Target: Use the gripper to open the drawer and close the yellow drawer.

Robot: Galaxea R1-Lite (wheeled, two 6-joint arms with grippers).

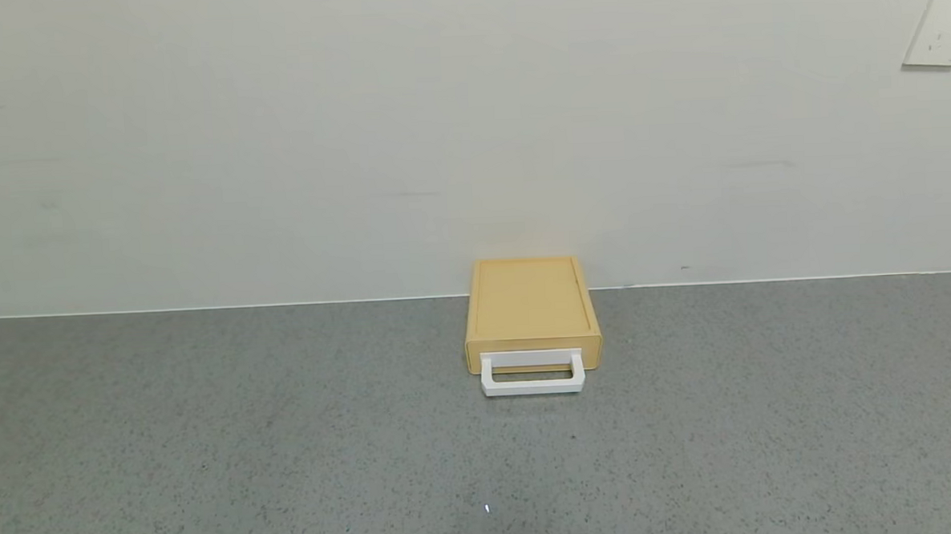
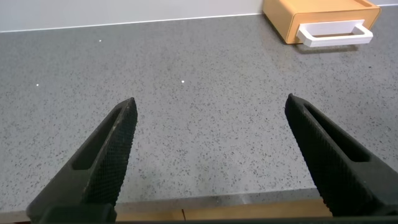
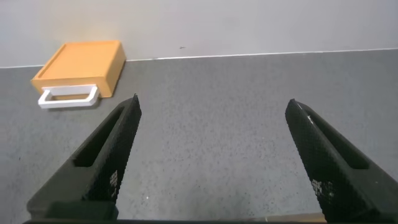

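Observation:
The tan-yellow drawer [image 1: 531, 309] sits on the grey counter against the back wall, near the middle. It is shut, with its white loop handle [image 1: 532, 374] facing me. It also shows in the left wrist view [image 2: 320, 17] and in the right wrist view [image 3: 79, 67]. Neither arm shows in the head view. My left gripper [image 2: 211, 106] is open and empty over the counter's front edge, far from the drawer. My right gripper [image 3: 212, 106] is open and empty too, over bare counter, far from the drawer.
The grey speckled counter [image 1: 210, 439] runs across the whole view and meets a plain white wall [image 1: 278, 147]. A white wall socket [image 1: 940, 32] is at the upper right. The counter's grey front edge [image 2: 236, 211] shows under my left gripper.

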